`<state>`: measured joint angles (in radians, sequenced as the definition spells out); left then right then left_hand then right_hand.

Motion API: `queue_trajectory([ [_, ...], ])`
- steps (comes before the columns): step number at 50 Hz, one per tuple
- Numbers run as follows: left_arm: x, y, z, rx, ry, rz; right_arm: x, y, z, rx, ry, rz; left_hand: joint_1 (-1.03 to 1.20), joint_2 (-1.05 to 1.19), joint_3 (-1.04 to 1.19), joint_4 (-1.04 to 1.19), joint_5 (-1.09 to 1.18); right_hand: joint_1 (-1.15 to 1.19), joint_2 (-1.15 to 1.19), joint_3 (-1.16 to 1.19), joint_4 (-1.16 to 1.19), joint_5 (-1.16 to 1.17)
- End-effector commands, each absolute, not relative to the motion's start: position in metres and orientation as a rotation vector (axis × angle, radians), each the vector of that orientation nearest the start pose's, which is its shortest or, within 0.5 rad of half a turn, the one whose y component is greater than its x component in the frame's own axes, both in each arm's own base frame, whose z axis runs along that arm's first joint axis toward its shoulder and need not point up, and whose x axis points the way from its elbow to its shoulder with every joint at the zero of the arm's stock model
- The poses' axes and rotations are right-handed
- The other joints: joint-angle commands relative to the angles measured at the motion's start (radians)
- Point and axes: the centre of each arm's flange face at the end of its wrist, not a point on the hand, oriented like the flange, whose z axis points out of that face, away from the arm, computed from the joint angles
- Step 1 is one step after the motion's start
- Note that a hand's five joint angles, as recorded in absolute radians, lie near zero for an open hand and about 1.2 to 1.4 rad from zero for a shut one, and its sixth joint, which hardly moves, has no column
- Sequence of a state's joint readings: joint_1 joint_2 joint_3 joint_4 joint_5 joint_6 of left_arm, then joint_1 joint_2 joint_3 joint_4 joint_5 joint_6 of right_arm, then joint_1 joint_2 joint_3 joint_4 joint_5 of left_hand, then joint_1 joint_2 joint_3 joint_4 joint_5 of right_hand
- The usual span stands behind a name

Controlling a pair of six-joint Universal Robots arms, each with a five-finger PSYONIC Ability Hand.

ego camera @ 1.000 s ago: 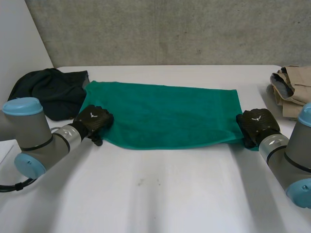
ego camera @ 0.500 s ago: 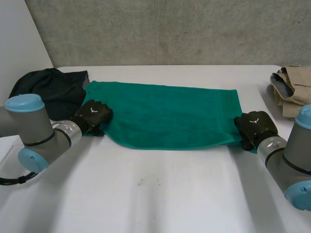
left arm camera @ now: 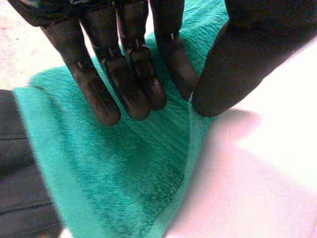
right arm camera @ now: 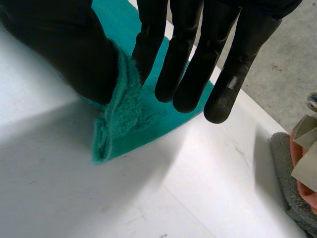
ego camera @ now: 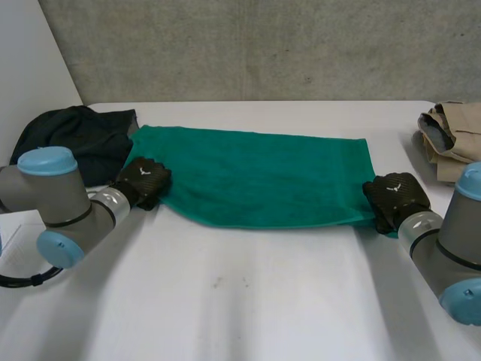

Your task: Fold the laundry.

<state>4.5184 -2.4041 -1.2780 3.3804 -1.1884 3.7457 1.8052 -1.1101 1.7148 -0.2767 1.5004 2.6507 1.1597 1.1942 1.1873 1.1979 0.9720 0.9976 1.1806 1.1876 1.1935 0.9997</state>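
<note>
Near corners of the rectangular green terry towel (ego camera: 255, 177) are pinched thumb-to-fingers by left hand (ego camera: 143, 180) and right hand (ego camera: 392, 197). Either shallow pinch could be lost on lifting, skewing the fold.

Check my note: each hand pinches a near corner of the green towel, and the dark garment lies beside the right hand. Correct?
Not quite. The dark garment lies beside the left hand, as the head view shows; it is a beige garment that lies nearer the right hand. Each hand does pinch a near corner of the green towel.
</note>
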Motion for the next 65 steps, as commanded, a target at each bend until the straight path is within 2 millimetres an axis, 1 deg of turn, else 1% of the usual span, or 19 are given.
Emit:
queue_trajectory([
  [1, -0.231, -0.348, 0.145, 1.144, 2.140, -1.867, 0.211, -0.303, 0.153, -1.022, 2.427, -1.909, 0.237, 0.202, 0.209, 0.198, 0.250, 0.399, 0.216, 0.209, 0.203, 0.222],
  [4, -0.229, -0.324, 0.154, 1.165, 2.146, -1.840, 0.210, -0.296, 0.174, -1.097, 2.412, -1.932, 0.237, 0.202, 0.209, 0.198, 0.250, 0.399, 0.216, 0.209, 0.203, 0.222],
  [10, -0.210, -0.258, 0.158, 1.277, 2.159, -1.628, 0.205, -0.276, 0.185, -1.360, 2.447, -1.841, 0.237, 0.202, 0.209, 0.198, 0.250, 0.399, 0.216, 0.209, 0.203, 0.222],
  [15, -0.189, -0.204, 0.148, 1.312, 2.258, -1.303, 0.193, -0.235, 0.185, -1.773, 2.494, -1.512, 0.237, 0.202, 0.209, 0.198, 0.250, 0.399, 0.216, 0.209, 0.203, 0.222],
  [19, -0.181, -0.142, 0.140, 1.434, 2.396, -0.979, 0.175, -0.207, 0.179, -1.942, 2.539, -1.183, 0.237, 0.202, 0.209, 0.198, 0.250, 0.399, 0.216, 0.209, 0.203, 0.222],
  [24, -0.183, -0.118, 0.138, 1.501, 2.446, -0.872, 0.165, -0.196, 0.179, -1.991, 2.542, -1.028, 0.237, 0.202, 0.209, 0.198, 0.250, 0.399, 0.216, 0.209, 0.203, 0.222],
  [29, -0.193, -0.146, 0.147, 1.453, 2.376, -1.049, 0.170, -0.208, 0.183, -1.991, 2.511, -1.171, 0.237, 0.202, 0.209, 0.198, 0.250, 0.399, 0.216, 0.209, 0.203, 0.222],
  [38, -0.228, -0.237, 0.154, 1.322, 2.155, -1.446, 0.187, -0.266, 0.172, -1.810, 2.514, -1.552, 0.237, 0.202, 0.209, 0.198, 0.250, 0.399, 0.216, 0.209, 0.203, 0.222],
  [42, -0.234, -0.254, 0.150, 1.301, 2.130, -1.483, 0.199, -0.275, 0.172, -1.802, 2.478, -1.635, 0.237, 0.202, 0.209, 0.198, 0.250, 0.399, 0.216, 0.209, 0.203, 0.222],
  [49, -0.235, -0.260, 0.149, 1.296, 2.121, -1.500, 0.201, -0.284, 0.166, -1.798, 2.481, -1.652, 0.237, 0.202, 0.209, 0.198, 0.250, 0.399, 0.216, 0.209, 0.203, 0.222],
  [52, -0.241, -0.277, 0.155, 1.266, 2.075, -1.573, 0.210, -0.308, 0.179, -1.764, 2.408, -1.876, 0.237, 0.202, 0.209, 0.198, 0.250, 0.399, 0.216, 0.209, 0.203, 0.222],
  [54, -0.250, -0.300, 0.172, 1.211, 1.980, -1.697, 0.218, -0.320, 0.192, -1.726, 2.339, -2.030, 0.237, 0.202, 0.209, 0.198, 0.250, 0.399, 0.216, 0.209, 0.203, 0.222],
  [56, -0.257, -0.318, 0.192, 1.161, 1.888, -1.800, 0.233, -0.339, 0.221, -1.616, 2.191, -2.295, 0.237, 0.202, 0.209, 0.198, 0.250, 0.399, 0.216, 0.209, 0.203, 0.222],
  [58, -0.266, -0.342, 0.235, 1.053, 1.716, -1.987, 0.240, -0.355, 0.251, -1.470, 2.055, -2.522, 0.237, 0.202, 0.209, 0.198, 0.250, 0.399, 0.216, 0.209, 0.203, 0.222],
  [59, -0.268, -0.349, 0.253, 1.004, 1.649, -2.056, 0.245, -0.366, 0.280, -1.323, 1.913, -2.707, 0.237, 0.202, 0.209, 0.198, 0.250, 0.399, 0.216, 0.209, 0.203, 0.222],
  [60, -0.272, -0.360, 0.286, 0.910, 1.509, -2.182, 0.245, -0.371, 0.297, -1.233, 1.826, -2.806, 0.237, 0.202, 0.209, 0.198, 0.250, 0.399, 0.216, 0.209, 0.203, 0.222],
  [62, -0.275, -0.368, 0.317, 0.816, 1.361, -2.292, 0.247, -0.380, 0.337, -1.011, 1.599, -3.006, 0.237, 0.202, 0.209, 0.198, 0.250, 0.399, 0.216, 0.209, 0.203, 0.222],
  [63, -0.277, -0.371, 0.348, 0.716, 1.208, -2.393, 0.246, -0.380, 0.349, -0.940, 1.532, -3.052, 0.237, 0.202, 0.209, 0.198, 0.250, 0.399, 0.216, 0.209, 0.203, 0.222],
  [65, -0.275, -0.368, 0.372, 0.642, 1.101, -2.455, 0.246, -0.376, 0.373, -0.816, 1.380, -3.133, 0.237, 0.202, 0.209, 0.198, 0.250, 0.399, 0.216, 0.209, 0.203, 0.222],
])
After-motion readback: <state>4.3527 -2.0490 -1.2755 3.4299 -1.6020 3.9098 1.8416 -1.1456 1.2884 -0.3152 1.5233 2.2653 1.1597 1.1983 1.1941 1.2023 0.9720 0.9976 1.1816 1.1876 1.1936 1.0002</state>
